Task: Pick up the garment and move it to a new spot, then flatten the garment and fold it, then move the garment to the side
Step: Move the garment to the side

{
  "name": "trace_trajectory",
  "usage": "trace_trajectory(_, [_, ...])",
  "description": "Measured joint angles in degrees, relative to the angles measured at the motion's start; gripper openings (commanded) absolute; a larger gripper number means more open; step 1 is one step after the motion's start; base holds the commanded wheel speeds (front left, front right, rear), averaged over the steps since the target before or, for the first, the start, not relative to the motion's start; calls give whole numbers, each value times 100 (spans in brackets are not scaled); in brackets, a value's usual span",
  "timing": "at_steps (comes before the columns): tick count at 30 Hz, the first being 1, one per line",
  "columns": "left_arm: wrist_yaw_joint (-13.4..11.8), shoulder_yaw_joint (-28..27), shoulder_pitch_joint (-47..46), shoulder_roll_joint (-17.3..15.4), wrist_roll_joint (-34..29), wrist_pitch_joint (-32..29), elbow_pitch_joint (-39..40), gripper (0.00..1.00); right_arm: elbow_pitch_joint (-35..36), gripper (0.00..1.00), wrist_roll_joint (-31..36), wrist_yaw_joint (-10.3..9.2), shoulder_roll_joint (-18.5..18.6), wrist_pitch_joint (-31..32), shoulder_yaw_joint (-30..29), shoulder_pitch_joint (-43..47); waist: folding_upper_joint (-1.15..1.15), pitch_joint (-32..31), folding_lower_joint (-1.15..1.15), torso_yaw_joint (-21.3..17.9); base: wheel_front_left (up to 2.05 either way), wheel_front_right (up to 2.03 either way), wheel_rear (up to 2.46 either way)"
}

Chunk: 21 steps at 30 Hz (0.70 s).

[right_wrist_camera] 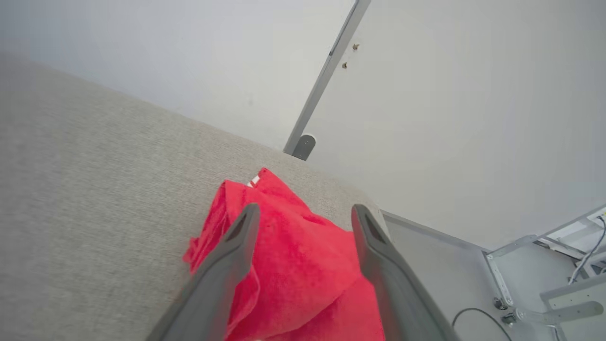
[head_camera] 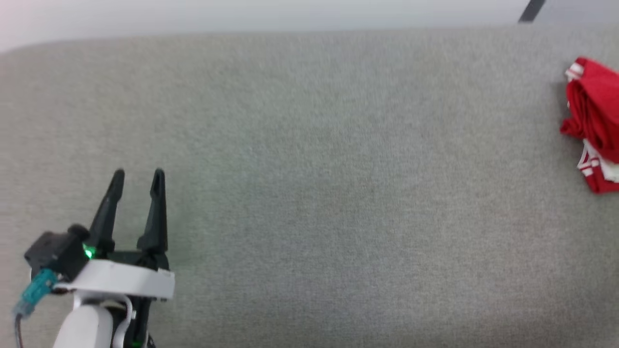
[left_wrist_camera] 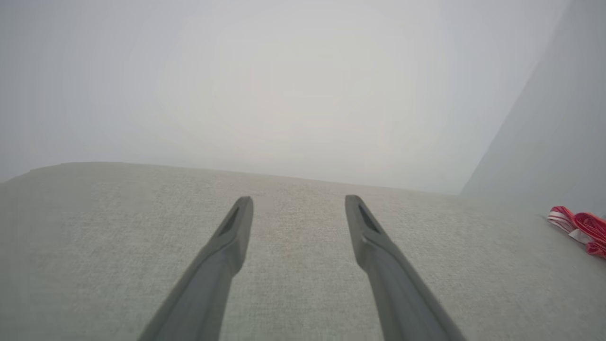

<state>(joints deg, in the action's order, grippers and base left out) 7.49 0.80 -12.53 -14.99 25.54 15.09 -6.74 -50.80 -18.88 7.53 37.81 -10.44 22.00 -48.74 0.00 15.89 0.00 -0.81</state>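
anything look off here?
The garment lies crumpled in a heap at the right edge of the grey surface, near its corner. The right gripper is open over it; the left gripper is open, well apart.

- the table [head_camera: 309,169] spans the view, with a wall [head_camera: 290,14] behind its far edge.
- the garment [head_camera: 594,121] lies on the table at its far right.
- the left gripper [head_camera: 139,174] is over the table's near left, well apart from the garment.
- the right gripper [right_wrist_camera: 305,210] is over the garment, near the table's right end.
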Motion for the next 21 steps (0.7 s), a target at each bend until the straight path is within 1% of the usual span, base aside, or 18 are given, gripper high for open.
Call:
trace_trajectory(4, [-1,-70,243,-5,-30,0,-64,100,142,100,49,-1,-276,-302,-354,522,0,-333,0,74,0,0,0])
trace_trajectory(9, [0,-168,547,-38,-85,0,-120,100,456,100,181,-1,-561,-427,-847,1235,0,-733,0,171,0,0,0])
trace_trajectory(12, [0,-226,738,-57,-96,0,-165,100,817,100,341,-1,-760,-449,-1144,1739,0,-959,0,234,0,0,0])
trace_trajectory(16, [0,-270,994,-100,-102,0,-212,100,1496,100,489,-1,-1071,-453,-1666,2501,0,-1243,0,317,0,0,0])
trace_trajectory(21, [-1,-394,1306,-123,15,0,-180,100,2235,100,726,0,-1503,-452,-2080,3359,0,-1560,0,411,0,0,0])
